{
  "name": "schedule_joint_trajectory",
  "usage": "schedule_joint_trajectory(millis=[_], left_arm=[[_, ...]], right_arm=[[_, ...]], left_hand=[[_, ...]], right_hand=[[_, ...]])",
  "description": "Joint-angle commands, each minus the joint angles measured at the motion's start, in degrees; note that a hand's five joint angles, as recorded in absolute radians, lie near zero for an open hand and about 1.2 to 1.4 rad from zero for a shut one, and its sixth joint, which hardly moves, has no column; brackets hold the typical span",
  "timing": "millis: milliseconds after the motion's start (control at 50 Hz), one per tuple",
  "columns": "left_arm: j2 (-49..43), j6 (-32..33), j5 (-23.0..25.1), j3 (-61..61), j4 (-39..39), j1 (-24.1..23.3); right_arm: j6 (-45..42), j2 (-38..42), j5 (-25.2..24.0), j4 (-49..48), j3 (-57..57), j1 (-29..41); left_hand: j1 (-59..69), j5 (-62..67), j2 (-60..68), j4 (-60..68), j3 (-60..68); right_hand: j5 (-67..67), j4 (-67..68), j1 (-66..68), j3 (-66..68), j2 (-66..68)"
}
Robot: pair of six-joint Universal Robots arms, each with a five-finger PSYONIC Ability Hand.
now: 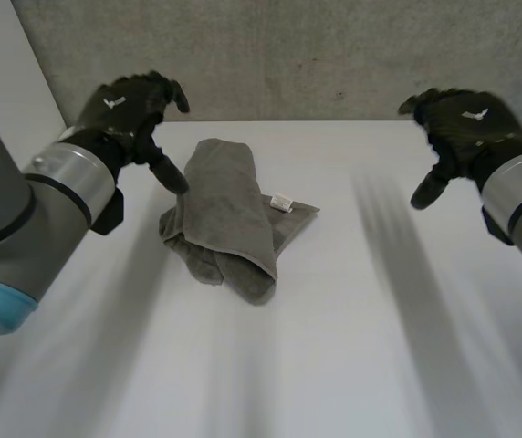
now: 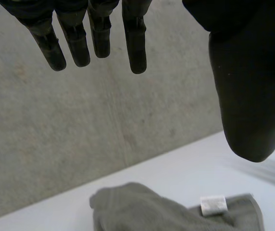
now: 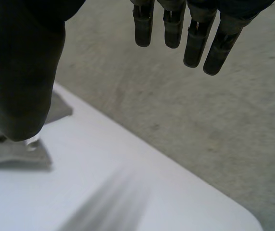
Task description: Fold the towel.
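Grey towel (image 1: 229, 214) bunched, roughly folded, on white table (image 1: 352, 347). Left hand (image 1: 129, 109), right hand (image 1: 462, 123) hovering clear, fingers straight, empty. Judged between folds; next, pinching an edge.

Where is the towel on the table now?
In the head view, the towel lies bunched left of the middle of the table, close beside the left robot hand and far from the right robot hand.

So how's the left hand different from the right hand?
The black left hand hovers beside the rumpled grey towel; the black right hand is far from it. The left thumb points toward the towel; the right thumb points at white table. Both are open, holding nothing.
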Motion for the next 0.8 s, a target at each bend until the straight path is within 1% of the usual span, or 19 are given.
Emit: schedule_joint_trajectory(millis=[20, 40, 80, 100, 120, 140, 180, 200, 240, 260, 300, 320, 360, 400, 480, 520, 640, 740, 800], left_arm=[[-7.6, 3.3, 4.6, 0.2, 0.2, -0.1], [-7.6, 3.3, 4.6, 0.2, 0.2, -0.1], [-11.2, 6.2, 5.6, 0.3, 0.7, 0.0], [-11.2, 6.2, 5.6, 0.3, 0.7, 0.0], [-12.9, 7.6, 5.7, 0.4, 1.0, 0.2], [-14.7, 8.9, 5.6, 0.6, 1.4, 0.2], [-16.4, 10.1, 5.6, 0.8, 2.1, 0.2], [-18.1, 10.9, 5.6, 0.9, 3.0, 0.2], [-19.6, 11.5, 5.6, 0.9, 3.9, 0.2], [-19.6, 11.5, 5.6, 0.9, 3.9, 0.2], [-22.1, 11.8, 5.5, 0.9, 6.6, 0.2], [-22.1, 11.8, 5.5, 0.9, 6.7, 0.2], [-24.3, 11.9, 5.4, 1.0, 9.8, 0.2], [-25.2, 12.0, 5.4, 1.2, 11.5, 0.2], [-26.6, 12.1, 5.1, 1.7, 14.2, 0.2], [-27.6, 12.3, 5.1, 2.0, 16.0, 0.2], [-29.8, 12.7, 5.1, 3.4, 16.6, 0.2], [-31.1, 13.4, 5.1, 4.7, 16.5, 0.2], [-31.6, 13.6, 5.1, 5.2, 16.4, 0.2]], right_arm=[[-6.3, 9.0, -6.2, -0.9, -1.6, 4.1], [-6.3, 9.0, -6.2, -0.9, -1.6, 4.1], [-7.4, 15.4, -6.9, -2.9, -4.6, 6.5], [-7.4, 15.4, -6.9, -2.9, -4.7, 6.5], [-7.5, 18.8, -6.8, -4.3, -6.4, 7.3], [-7.5, 18.8, -6.8, -4.3, -6.4, 7.3], [-7.5, 25.5, -6.2, -6.7, -10.4, 9.3], [-7.5, 25.5, -6.2, -6.7, -10.5, 9.3], [-7.9, 31.6, -5.8, -7.9, -14.9, 11.0], [-7.9, 31.7, -5.8, -7.9, -14.9, 11.0], [-8.6, 36.9, -5.4, -8.7, -19.0, 11.7], [-8.6, 37.0, -5.4, -8.7, -19.0, 11.7], [-9.1, 39.2, -5.1, -9.3, -20.9, 12.0], [-10.5, 43.3, -4.8, -9.8, -24.7, 12.8], [-12.2, 46.3, -4.3, -10.0, -28.5, 13.3], [-13.4, 49.2, -2.9, -9.9, -32.6, 13.3], [-13.8, 52.4, -2.3, -9.7, -37.5, 13.3], [-13.8, 54.8, -2.5, -9.4, -41.4, 13.3], [-13.8, 55.2, -2.6, -9.4, -41.9, 13.3]], left_hand=[[-2.0, -0.7, -1.7, -1.9, -1.8], [-2.0, -0.7, -1.7, -1.9, -1.8], [-2.0, -0.7, -1.7, -1.9, -1.8], [-2.0, -0.7, -1.7, -1.9, -1.8], [-2.2, -0.9, -1.8, -2.1, -1.9], [-2.2, -0.9, -1.8, -2.1, -1.9], [-2.0, -0.7, -1.7, -1.9, -1.8], [-2.0, -0.7, -1.7, -1.9, -1.8], [-2.0, -0.7, -1.7, -1.9, -1.8], [-2.0, -0.7, -1.7, -1.9, -1.8], [-1.8, -0.5, -1.5, -1.8, -1.6], [-1.8, -0.5, -1.5, -1.8, -1.6], [-1.7, -0.4, -1.3, -1.6, -1.4], [-1.5, -0.2, -1.2, -1.4, -1.3], [-1.3, 0.0, -1.0, -1.3, -1.1], [-1.3, 0.0, -1.0, -1.3, -1.1], [-1.2, 0.1, -0.8, -1.1, -0.9], [0.0, 1.3, 0.4, 0.1, 0.2], [2.2, 3.5, 2.5, 2.2, 2.4]], right_hand=[[-3.7, -4.9, -2.8, -4.0, -4.6], [-3.7, -4.9, -2.8, -4.0, -4.6], [-3.7, -4.9, -2.8, -4.0, -4.6], [-3.7, -4.9, -2.8, -4.0, -4.6], [-3.7, -4.9, -2.8, -4.0, -4.6], [-3.7, -4.9, -2.8, -4.0, -4.6], [-3.7, -4.9, -2.8, -4.0, -4.6], [-3.7, -4.9, -2.8, -4.0, -4.6], [-3.7, -4.9, -2.8, -4.0, -4.6], [-3.7, -4.9, -2.8, -4.0, -4.6], [-3.7, -4.9, -2.8, -4.0, -4.6], [-3.7, -4.9, -2.8, -4.0, -4.6], [-3.7, -4.9, -2.8, -4.0, -4.6], [-3.7, -4.9, -2.8, -4.0, -4.6], [-3.7, -4.9, -2.8, -4.0, -4.6], [-3.7, -4.9, -2.8, -4.0, -4.6], [-3.5, -4.7, -2.5, -3.8, -4.4], [7.6, 6.4, 8.5, 7.3, 6.7], [10.7, 9.5, 11.6, 10.4, 9.8]])
